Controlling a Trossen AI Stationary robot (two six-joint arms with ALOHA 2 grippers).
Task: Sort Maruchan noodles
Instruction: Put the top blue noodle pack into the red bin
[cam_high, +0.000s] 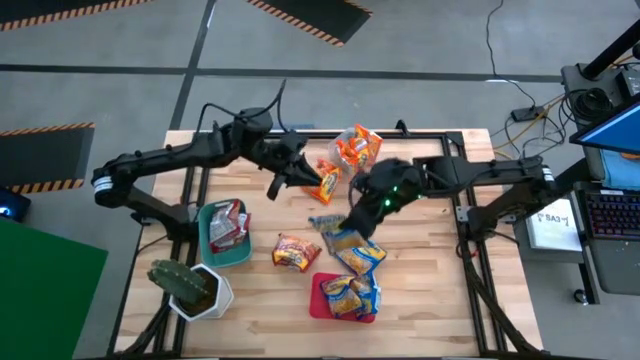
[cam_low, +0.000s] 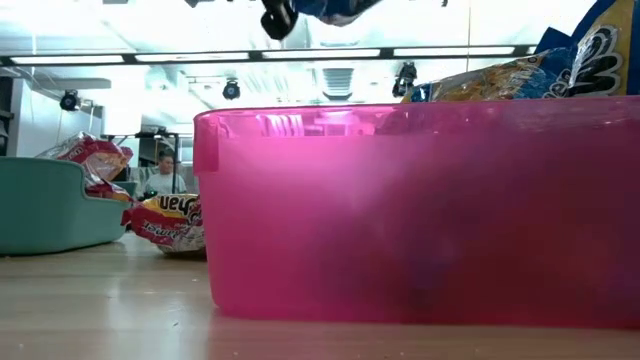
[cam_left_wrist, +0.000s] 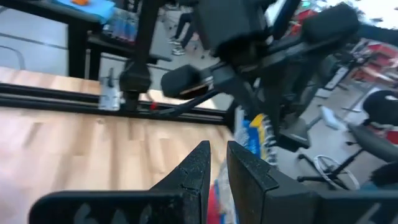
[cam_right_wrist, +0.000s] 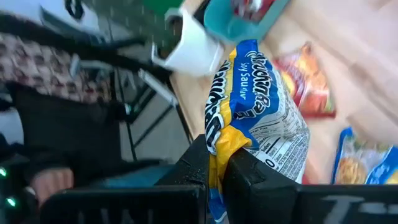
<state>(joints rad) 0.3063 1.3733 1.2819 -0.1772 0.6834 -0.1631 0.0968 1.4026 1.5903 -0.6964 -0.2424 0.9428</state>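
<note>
Maruchan noodles: packets lie scattered over the middle of the table (cam_high: 420, 300); one blue-and-yellow packet (cam_right_wrist: 255, 118) is off the wood, pinched by the right gripper (cam_right_wrist: 214, 168).
Right gripper: clamped tight on one edge of that packet, so the rest sticks out beyond the fingers; in the high view it sits near the table's centre.
Why held so: I'd judge a thin edge pinch suits a flat crinkly bag and leaves it free to drop into a bin.
Left gripper (cam_left_wrist: 214, 165): fingers nearly together with only a narrow slit between them; in the high view an orange packet (cam_high: 326, 184) sits at its tip, towards the far side, but that one lies on the table below, not in its grip.
Red bin (cam_high: 318, 304): near edge, right of centre, heaped with blue-and-yellow packets, which likely makes it the home for the one in hand.
Teal bin (cam_high: 205, 222): left side, holding silver-and-red packets.
Clear bin (cam_high: 372, 136): far side, holding orange packets.
Loose on the wood: an orange-red packet (cam_high: 296, 251) between the teal and red bins, and blue-and-yellow ones just beyond the red bin.
In the way: the two arms crowd each other over the centre; potted cactus (cam_high: 185, 282) at the near left corner stands clear of both.
</note>
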